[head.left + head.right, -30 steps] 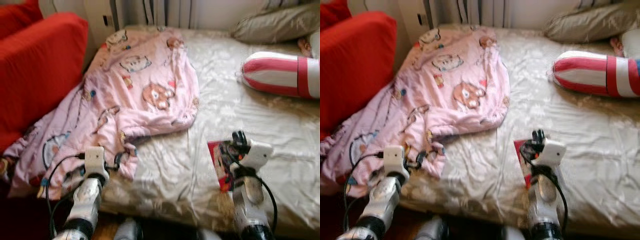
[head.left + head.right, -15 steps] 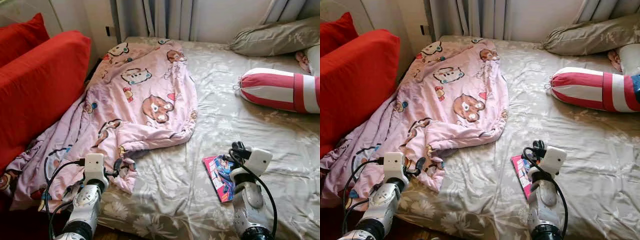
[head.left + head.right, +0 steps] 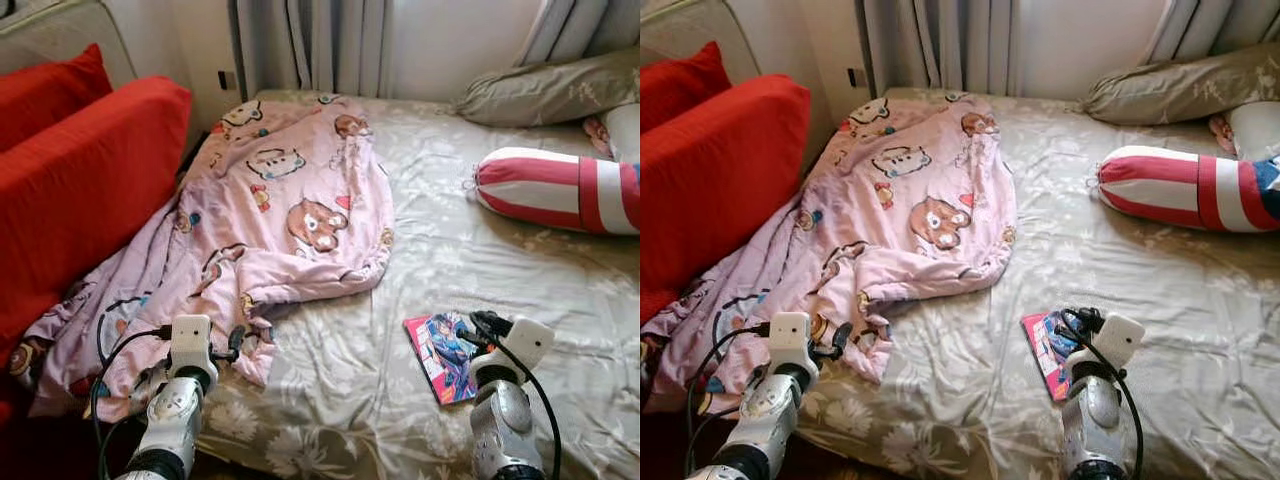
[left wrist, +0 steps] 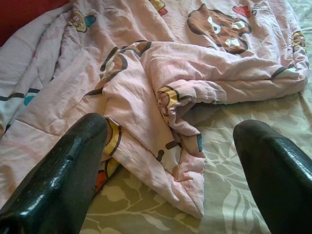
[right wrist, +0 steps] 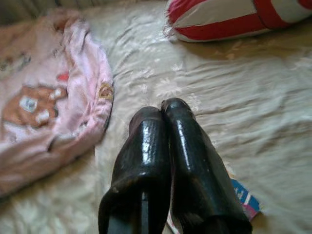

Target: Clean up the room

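Observation:
A pink cartoon-print blanket [image 3: 280, 210] lies crumpled over the left half of the bed, its lower end trailing off the front left corner. My left gripper [image 4: 173, 126] hovers open just above the blanket's folded near corner [image 4: 180, 146], with nothing between its fingers. A colourful comic book [image 3: 440, 355] lies flat on the olive flowered sheet [image 3: 440, 220] near the bed's front edge. My right gripper [image 5: 162, 108] is shut and empty, directly over the book's right edge [image 5: 243, 200]; it also shows in the head view [image 3: 483, 323].
A red sofa with red cushions [image 3: 80, 190] stands close along the bed's left side. A red-and-white striped bolster [image 3: 560, 190] and an olive pillow [image 3: 550, 90] lie at the back right. Curtains [image 3: 320, 45] hang behind the bed.
The camera has shifted and steadied, so more of the curtains now show and the blur is gone. Both grippers stay near the same spots, left by the blanket corner, right by the book.

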`<state>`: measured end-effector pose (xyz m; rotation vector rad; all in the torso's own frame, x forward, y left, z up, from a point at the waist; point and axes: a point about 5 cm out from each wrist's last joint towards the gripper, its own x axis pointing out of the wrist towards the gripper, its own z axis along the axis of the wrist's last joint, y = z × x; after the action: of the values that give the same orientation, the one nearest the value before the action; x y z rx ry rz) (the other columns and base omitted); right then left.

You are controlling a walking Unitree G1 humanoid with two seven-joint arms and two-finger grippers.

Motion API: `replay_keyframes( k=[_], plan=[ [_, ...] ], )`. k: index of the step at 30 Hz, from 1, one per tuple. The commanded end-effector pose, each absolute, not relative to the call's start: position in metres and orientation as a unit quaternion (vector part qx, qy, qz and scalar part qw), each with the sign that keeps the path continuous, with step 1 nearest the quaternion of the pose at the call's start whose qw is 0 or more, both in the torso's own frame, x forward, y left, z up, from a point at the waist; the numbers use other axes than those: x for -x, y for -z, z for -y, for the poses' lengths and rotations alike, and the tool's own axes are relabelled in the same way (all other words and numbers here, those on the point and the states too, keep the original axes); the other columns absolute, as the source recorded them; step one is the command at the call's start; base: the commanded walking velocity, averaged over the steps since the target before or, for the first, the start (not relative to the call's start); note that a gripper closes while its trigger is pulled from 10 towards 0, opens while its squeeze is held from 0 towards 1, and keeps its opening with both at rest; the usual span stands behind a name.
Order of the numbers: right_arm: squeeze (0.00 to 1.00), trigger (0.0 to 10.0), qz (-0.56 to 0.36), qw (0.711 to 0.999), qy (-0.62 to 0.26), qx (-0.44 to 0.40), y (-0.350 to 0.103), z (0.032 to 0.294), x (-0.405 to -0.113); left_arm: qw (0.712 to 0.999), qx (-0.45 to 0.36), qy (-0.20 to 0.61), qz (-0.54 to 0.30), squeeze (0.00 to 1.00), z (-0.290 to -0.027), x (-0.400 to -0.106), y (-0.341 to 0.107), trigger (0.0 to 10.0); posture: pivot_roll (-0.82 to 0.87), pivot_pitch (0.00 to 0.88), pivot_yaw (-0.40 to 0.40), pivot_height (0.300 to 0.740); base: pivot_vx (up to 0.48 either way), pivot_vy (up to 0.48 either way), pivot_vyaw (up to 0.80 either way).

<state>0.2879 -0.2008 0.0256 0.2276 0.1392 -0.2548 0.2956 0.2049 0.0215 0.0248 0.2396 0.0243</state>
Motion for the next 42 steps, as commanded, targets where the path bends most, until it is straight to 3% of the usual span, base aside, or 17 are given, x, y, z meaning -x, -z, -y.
replay_keyframes(
  k=[1, 18, 42],
  plan=[
    [0.00, 10.0, -0.080, 0.985, 0.119, -0.098, -0.023, 0.198, -0.287, 0.992, -0.018, -0.005, -0.122, 0.00, -0.203, -0.293, -0.019, 10.0, 0.03, 0.100, -0.024, 0.720, 0.000, 0.000, 0.00],
    [0.00, 10.0, -0.073, 0.990, 0.098, -0.065, -0.026, 0.190, -0.290, 0.998, -0.007, -0.004, -0.069, 0.00, -0.198, -0.306, -0.038, 10.0, 0.04, 0.101, -0.029, 0.641, 0.000, 0.000, 0.00],
    [0.00, 10.0, -0.083, 0.991, 0.085, -0.059, -0.023, 0.184, -0.291, 0.999, 0.001, 0.001, -0.045, 0.00, -0.196, -0.311, -0.047, 10.0, 0.04, 0.100, -0.029, 0.641, 0.000, 0.000, 0.00]
  ],
)
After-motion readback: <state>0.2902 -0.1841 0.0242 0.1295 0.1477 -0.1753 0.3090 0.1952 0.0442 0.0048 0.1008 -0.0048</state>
